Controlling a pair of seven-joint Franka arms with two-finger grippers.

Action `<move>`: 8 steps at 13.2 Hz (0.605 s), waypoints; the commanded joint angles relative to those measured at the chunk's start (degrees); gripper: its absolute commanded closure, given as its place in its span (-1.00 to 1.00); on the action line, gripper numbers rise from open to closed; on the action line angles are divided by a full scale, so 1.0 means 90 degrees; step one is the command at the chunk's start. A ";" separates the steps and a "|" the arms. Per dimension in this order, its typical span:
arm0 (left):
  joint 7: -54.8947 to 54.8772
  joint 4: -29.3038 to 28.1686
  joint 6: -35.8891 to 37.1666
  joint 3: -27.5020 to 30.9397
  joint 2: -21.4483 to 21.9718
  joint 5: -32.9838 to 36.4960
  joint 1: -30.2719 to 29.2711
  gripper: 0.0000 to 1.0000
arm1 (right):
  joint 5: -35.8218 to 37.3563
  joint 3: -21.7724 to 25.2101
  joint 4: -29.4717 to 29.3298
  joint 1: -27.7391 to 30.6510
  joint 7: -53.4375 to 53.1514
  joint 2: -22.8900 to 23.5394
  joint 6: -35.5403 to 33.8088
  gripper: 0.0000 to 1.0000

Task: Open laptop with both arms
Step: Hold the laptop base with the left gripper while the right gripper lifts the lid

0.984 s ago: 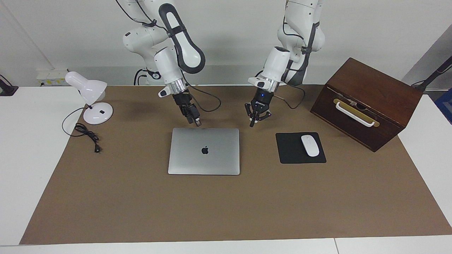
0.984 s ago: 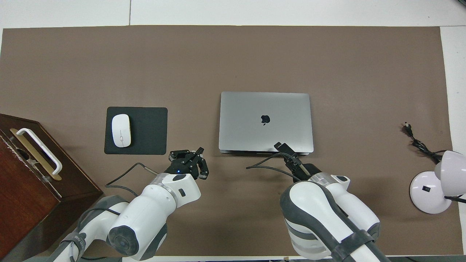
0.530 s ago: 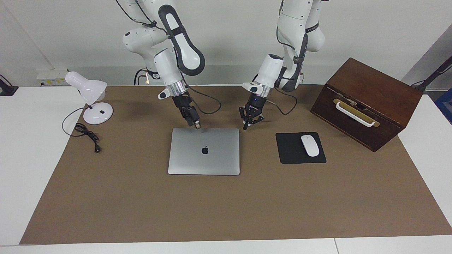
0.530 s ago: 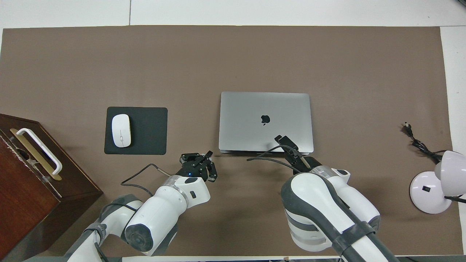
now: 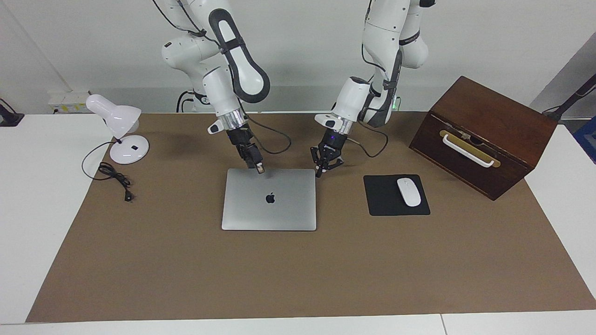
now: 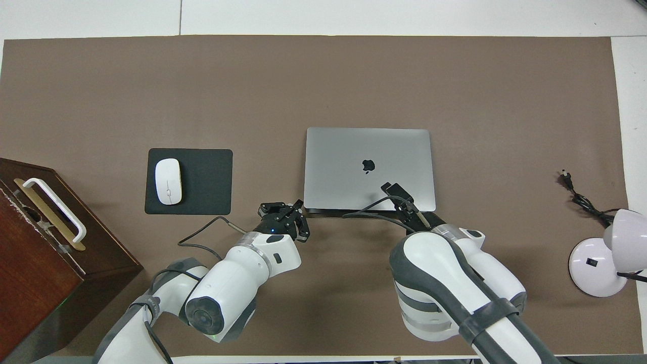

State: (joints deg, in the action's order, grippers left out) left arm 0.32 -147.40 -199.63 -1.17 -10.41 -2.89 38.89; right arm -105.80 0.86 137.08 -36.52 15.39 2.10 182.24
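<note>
The silver-grey laptop [image 5: 279,211] lies closed on the brown mat, apple logo up; it also shows in the overhead view [image 6: 349,151]. My right gripper [image 5: 260,168] points down with its tip over the lid's edge nearest the robots, fingers apart, also in the overhead view [image 6: 392,189]. My left gripper [image 5: 322,169] is open and low beside the laptop's corner nearest the robots, at the left arm's end; it also shows in the overhead view [image 6: 289,209]. The right gripper does not touch the laptop; whether the left one does I cannot tell.
A black mouse pad [image 5: 386,204] with a white mouse [image 5: 409,191] lies beside the laptop toward the left arm's end. A brown wooden box [image 5: 484,135] with a white handle stands past it. A white desk lamp [image 5: 121,130] and its cable sit at the right arm's end.
Both grippers have moved in on the laptop. The left gripper came sideways to its corner; the right gripper's tip moved from before the edge to over the lid. The laptop has not moved.
</note>
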 commanded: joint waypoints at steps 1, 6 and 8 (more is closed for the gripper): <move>-0.0385 0.0195 -0.0124 0.0120 -0.0259 -0.0031 0.0171 1.00 | -0.0041 -0.0007 -0.0221 0.0298 0.0321 0.0138 -0.0248 -1.00; -0.0523 0.0625 -0.0124 0.0120 -0.0737 -0.0031 0.0161 1.00 | -0.0041 -0.0007 -0.0689 0.0347 0.0321 0.0323 -0.0249 -1.00; -0.0611 0.0625 -0.0124 0.0120 -0.0758 -0.0021 0.0161 1.00 | -0.0041 -0.0007 -0.0788 0.0357 0.0321 0.0362 -0.0249 -1.00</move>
State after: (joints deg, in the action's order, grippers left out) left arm -3.58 -142.73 -199.84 -1.13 -15.57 -2.89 39.25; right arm -105.80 0.88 132.67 -34.70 16.14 3.74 181.06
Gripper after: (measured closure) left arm 0.991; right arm 0.000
